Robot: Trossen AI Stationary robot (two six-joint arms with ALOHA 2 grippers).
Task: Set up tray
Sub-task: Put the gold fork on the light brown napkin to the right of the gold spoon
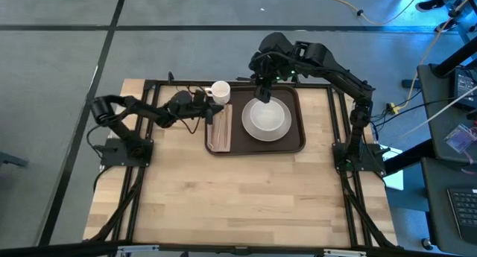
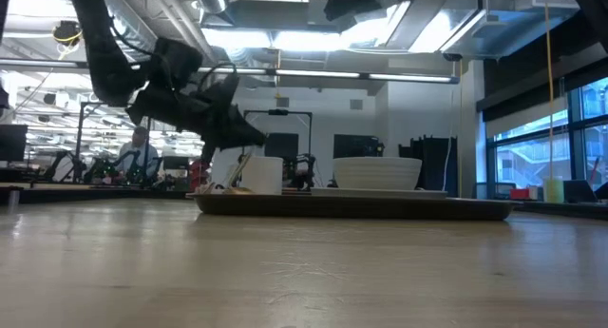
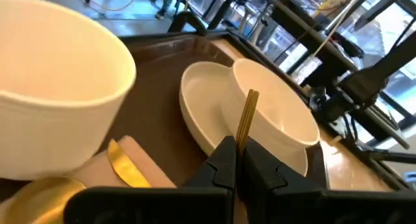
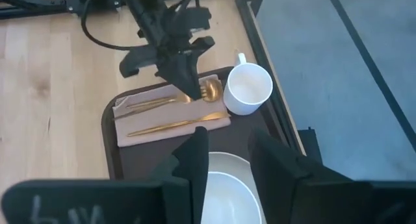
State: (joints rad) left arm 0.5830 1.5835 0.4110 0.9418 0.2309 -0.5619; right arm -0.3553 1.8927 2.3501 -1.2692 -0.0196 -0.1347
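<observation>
Tray (image 1: 256, 147), dark brown with a raised rim, lying at the far middle of the wooden table (image 1: 238, 197), between the two arms. On it: a white plate (image 1: 266, 120) with a white bowl (image 1: 267, 115) inside, on the tray's right part; a tan-pink napkin (image 1: 220, 128) along the tray's left edge; a white cup (image 1: 219, 91) at the far left corner, just beyond the napkin.

On the napkin, seen from the right wrist: a gold knife (image 4: 175, 125) lying lengthwise, and a gold spoon (image 4: 209, 88) with its head toward the cup.

Left gripper (image 1: 206, 102) reaching in from the left, tilted down over the far end of the napkin beside the cup; jaws pressed together on a thin gold utensil handle (image 3: 246, 117), which sticks up between the fingertips in the left wrist view. Which piece of cutlery that handle belongs to: cannot tell.

Right gripper (image 1: 262, 94) hanging over the far rim of the bowl and plate; fingers (image 4: 195, 160) partly apart, nothing between them, bowl rim showing in the gap.
</observation>
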